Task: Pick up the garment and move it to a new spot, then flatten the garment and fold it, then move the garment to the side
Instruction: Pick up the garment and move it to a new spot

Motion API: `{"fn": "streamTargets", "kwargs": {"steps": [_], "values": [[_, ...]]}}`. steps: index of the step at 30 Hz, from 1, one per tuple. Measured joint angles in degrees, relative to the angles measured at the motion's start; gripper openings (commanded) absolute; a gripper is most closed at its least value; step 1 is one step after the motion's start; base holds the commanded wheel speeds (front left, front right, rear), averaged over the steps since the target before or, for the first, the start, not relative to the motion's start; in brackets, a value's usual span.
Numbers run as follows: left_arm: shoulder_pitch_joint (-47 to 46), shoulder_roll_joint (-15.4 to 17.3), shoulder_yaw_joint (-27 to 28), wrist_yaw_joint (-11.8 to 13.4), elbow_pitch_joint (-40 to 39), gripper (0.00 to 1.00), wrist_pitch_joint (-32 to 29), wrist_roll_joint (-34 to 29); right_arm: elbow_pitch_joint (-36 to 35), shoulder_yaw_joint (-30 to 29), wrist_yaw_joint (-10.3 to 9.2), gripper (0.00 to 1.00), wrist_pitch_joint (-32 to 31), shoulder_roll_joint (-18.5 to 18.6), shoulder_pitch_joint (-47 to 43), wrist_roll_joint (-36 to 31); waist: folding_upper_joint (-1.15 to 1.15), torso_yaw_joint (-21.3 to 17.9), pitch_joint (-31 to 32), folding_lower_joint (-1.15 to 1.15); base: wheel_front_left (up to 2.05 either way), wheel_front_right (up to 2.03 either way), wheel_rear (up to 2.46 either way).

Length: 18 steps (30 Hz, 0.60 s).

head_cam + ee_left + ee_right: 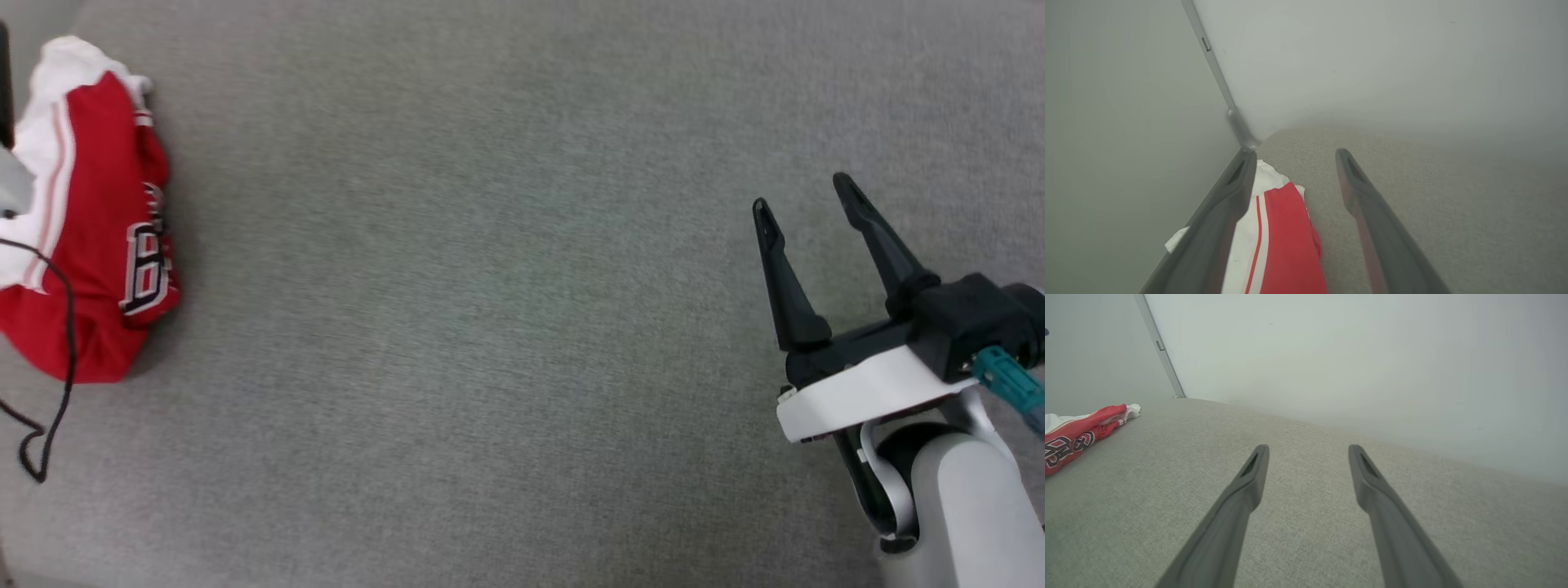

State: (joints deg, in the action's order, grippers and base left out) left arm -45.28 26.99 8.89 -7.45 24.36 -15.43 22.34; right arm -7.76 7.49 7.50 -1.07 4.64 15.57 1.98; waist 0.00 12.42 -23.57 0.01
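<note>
At far left, noted red jersey (90, 220) lying lengthwise below the spread left gripper (1295, 163), well apart from the spread right gripper (802, 194).

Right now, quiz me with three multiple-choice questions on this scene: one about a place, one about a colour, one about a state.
1. Where in the head view is the jersey? A far left; B centre; C lower right.
2. Its body colour? A blue; B red; C green.
3. The right pincer is: A shut on cloth; B shut, empty; C open, empty.
Answers: 1 A, it lies bunched at the left edge. 2 B, the cloth is mostly red. 3 C, its fingers stand apart over the grey fabric.
</note>
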Motion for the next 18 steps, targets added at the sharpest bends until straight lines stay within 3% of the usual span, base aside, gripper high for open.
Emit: {"fn": "streamTargets", "kwargs": {"steps": [8,12,16,17,18], "values": [[1.4,7.3,0.6,0.0,8.1,1.0,-20.3,8.0,2.0,-0.4,0.0,1.0,2.2,-0.5,2.8,0.2,0.0,-4.5,-6.4,0.0,0.0,0.0,0.0],[3.3,8.5,2.4,0.5,12.0,1.0,-25.8,10.8,3.2,0.2,0.0,1.0,3.2,-0.8,3.6,0.6,0.0,-6.1,-8.3,0.0,0.0,0.0,0.0],[4.3,8.7,4.4,1.5,14.3,1.0,-27.0,12.8,4.2,0.7,0.0,1.0,3.9,-1.0,4.6,1.1,0.0,-7.1,-9.5,0.0,0.0,0.0,0.0],[4.4,8.6,4.9,1.8,14.7,0.81,-27.2,13.5,4.4,0.8,0.0,1.0,3.9,-1.0,4.7,1.1,0.0,-7.3,-9.6,0.0,0.0,0.0,0.0],[4.4,8.5,5.2,1.9,14.9,0.33,-27.2,14.0,4.6,0.8,0.0,1.0,4.1,-1.1,4.8,1.2,0.0,-7.4,-9.7,0.0,0.0,0.0,0.0]]}}
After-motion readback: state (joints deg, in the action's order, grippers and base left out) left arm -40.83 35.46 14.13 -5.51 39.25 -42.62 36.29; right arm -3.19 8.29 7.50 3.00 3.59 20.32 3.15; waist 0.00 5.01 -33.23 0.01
